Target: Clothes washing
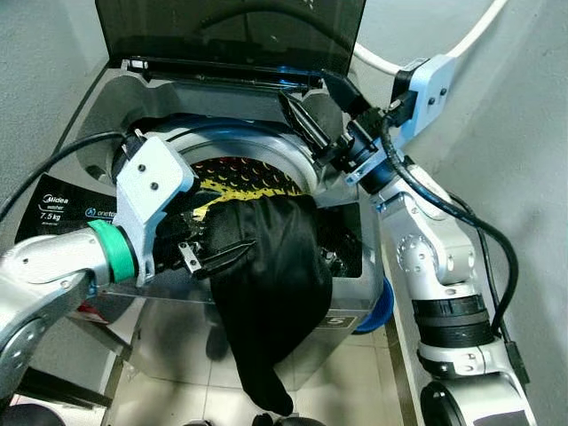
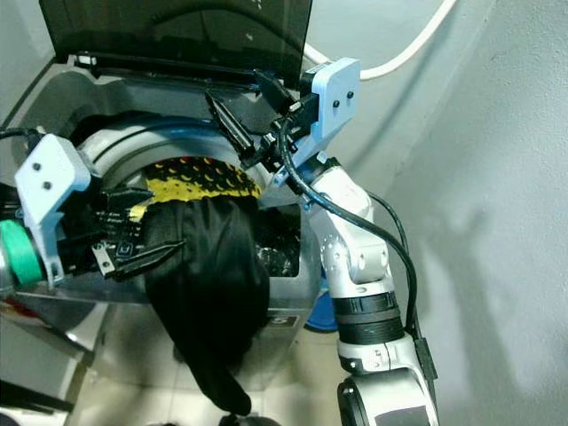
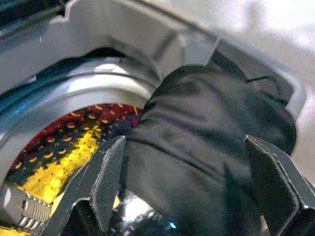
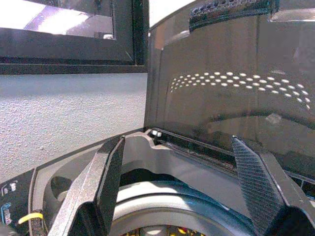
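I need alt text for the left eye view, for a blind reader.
A black garment hangs over the front rim of an open top-loading washing machine, beside the left gripper. The right gripper hovers open above the drum.

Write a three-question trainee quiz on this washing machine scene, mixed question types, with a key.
1. True or false: the grey top-loading washing machine's dark tinted lid is raised.
2. Which gripper is at the black garment hanging over the front rim: A left, B right?
3. Fill in: inside the drum lies a patterned cloth partly coloured ____.

Key: 1 true. 2 A. 3 yellow.
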Controlling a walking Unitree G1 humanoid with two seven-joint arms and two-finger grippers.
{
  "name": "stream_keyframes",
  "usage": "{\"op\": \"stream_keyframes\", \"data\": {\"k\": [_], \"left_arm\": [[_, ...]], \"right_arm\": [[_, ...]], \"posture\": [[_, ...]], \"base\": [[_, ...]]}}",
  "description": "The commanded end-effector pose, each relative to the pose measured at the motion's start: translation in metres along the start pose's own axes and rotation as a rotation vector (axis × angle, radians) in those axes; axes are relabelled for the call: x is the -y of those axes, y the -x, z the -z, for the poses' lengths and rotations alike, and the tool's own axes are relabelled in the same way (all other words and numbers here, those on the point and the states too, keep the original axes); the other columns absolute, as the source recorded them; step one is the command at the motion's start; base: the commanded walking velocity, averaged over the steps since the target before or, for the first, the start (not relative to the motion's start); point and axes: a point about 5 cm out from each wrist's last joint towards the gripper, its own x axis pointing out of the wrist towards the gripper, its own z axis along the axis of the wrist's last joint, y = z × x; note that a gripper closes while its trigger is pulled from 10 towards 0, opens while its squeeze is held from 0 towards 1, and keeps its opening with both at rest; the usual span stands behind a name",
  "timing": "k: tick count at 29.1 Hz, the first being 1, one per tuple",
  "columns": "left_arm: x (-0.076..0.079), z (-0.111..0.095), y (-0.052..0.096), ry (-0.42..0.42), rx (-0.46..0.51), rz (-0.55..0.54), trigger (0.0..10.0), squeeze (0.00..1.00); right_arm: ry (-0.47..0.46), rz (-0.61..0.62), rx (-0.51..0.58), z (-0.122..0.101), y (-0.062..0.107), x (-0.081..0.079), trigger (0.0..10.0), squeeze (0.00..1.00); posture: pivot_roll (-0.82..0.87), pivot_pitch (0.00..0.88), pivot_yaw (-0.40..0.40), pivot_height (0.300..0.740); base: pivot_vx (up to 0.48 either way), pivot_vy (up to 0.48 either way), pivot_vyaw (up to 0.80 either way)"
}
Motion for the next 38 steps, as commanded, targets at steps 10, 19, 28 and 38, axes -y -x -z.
{"op": "stream_keyframes", "data": {"k": [10, 19, 28, 38], "left_arm": [[-0.014, 0.010, -0.022, -0.217, -0.051, 0.116, 10.0, 0.00], [-0.012, 0.014, -0.023, -0.211, -0.059, 0.207, 10.0, 0.00], [-0.014, 0.035, -0.023, -0.241, -0.149, 0.250, 9.8, 0.00], [-0.020, 0.041, -0.021, -0.174, -0.137, 0.211, 0.0, 0.00]], "right_arm": [[0.011, -0.014, 0.013, -0.002, -0.003, -0.001, 10.0, 0.00], [0.015, -0.012, 0.016, -0.002, -0.003, -0.001, 10.0, 0.00], [0.014, -0.014, 0.020, -0.003, -0.004, -0.001, 10.0, 0.00], [0.014, -0.011, 0.016, -0.003, -0.003, -0.001, 10.0, 0.00]], "posture": [[0.10, 0.073, -0.036, 0.740], [0.09, 0.070, -0.031, 0.740], [0.09, 0.077, -0.028, 0.740], [0.09, 0.083, -0.030, 0.740]], "base": [[0.000, 0.000, 0.00], [0.000, 0.000, 0.00], [0.000, 0.000, 0.00], [0.000, 0.000, 0.00]]}}
